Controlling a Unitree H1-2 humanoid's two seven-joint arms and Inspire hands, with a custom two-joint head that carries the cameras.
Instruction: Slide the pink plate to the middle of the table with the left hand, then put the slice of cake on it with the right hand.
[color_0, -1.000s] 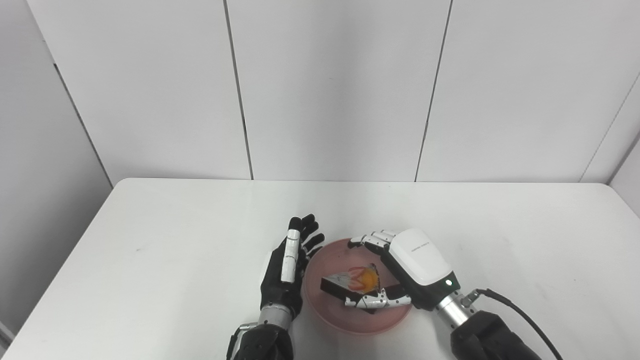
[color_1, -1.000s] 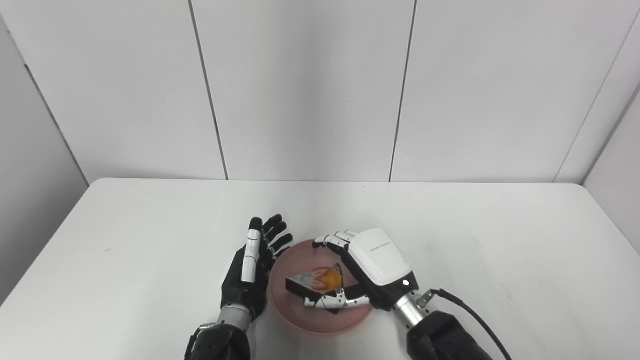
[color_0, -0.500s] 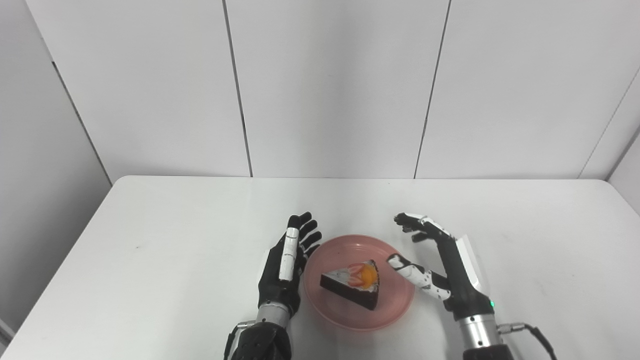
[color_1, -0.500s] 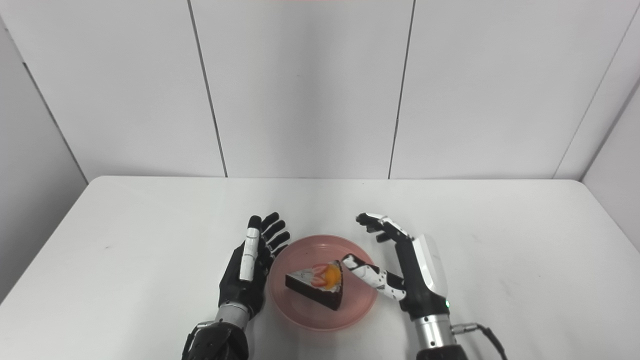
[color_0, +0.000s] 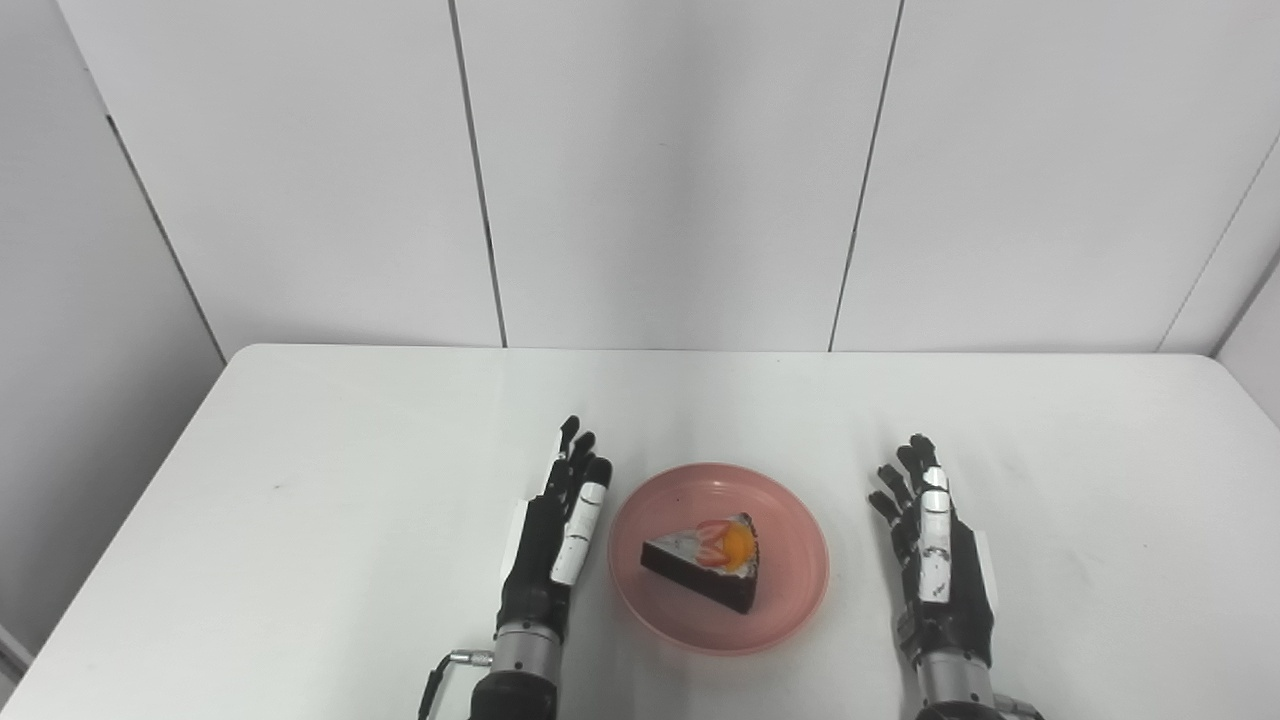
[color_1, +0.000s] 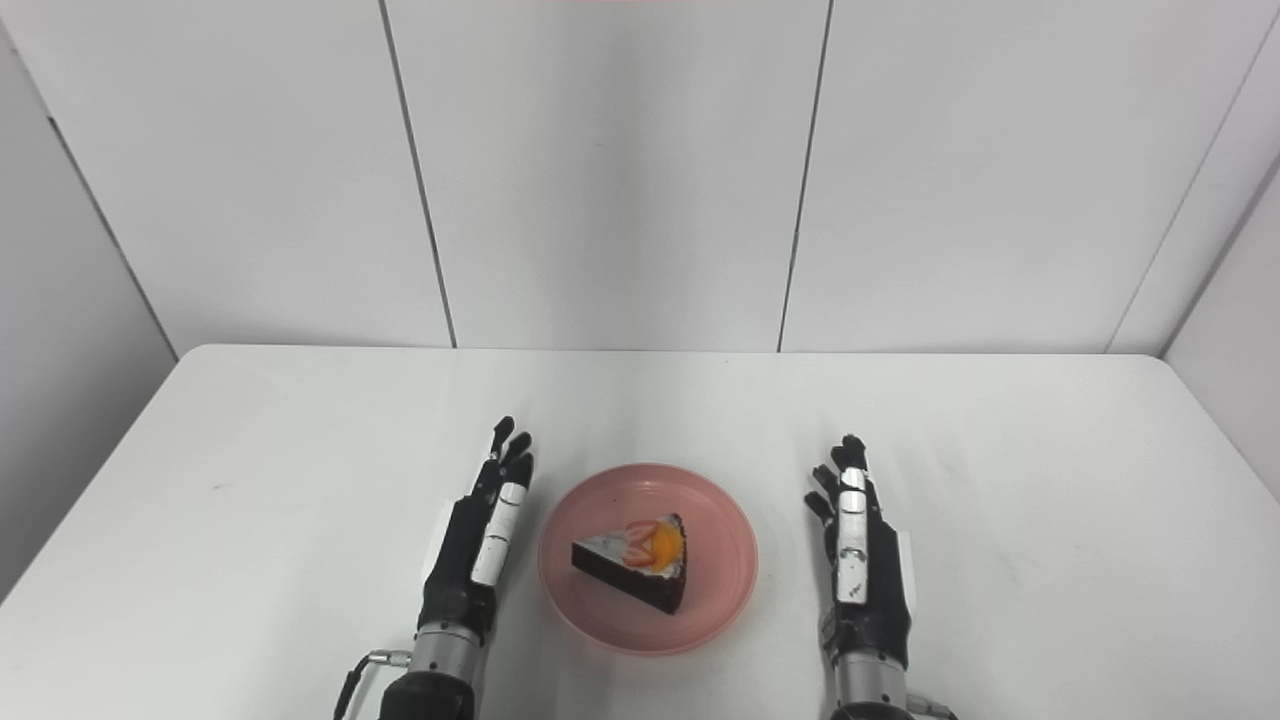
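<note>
Pink round plate (color_0: 790, 590) is seen in the lower middle of the frame, lying flat on the white desk (color_0: 300, 480). A wedge-shaped slice of dark chocolate cake (color_0: 705, 565), topped with white cream, a strawberry slice and an orange fruit piece, is set on the plate, its narrow tip turned toward the left. The left hand (color_0: 550, 550), black with white segments, is held just beside the plate's left rim, apart from it; its fingers (color_0: 583, 515) are released, stretched straight toward the top of the frame, and nothing is held. The right hand (color_1: 862, 570) is placed to the right of the plate, farther from the rim than the left hand is from its side; its fingers (color_1: 849, 500) are likewise extended and slightly spread, and nothing is grasped. Both forearms are cut off by the bottom edge of the frame. Pale grey wall panels (color_0: 660, 170) with dark vertical seams are seen filling the upper half of the frame behind the desk.
</note>
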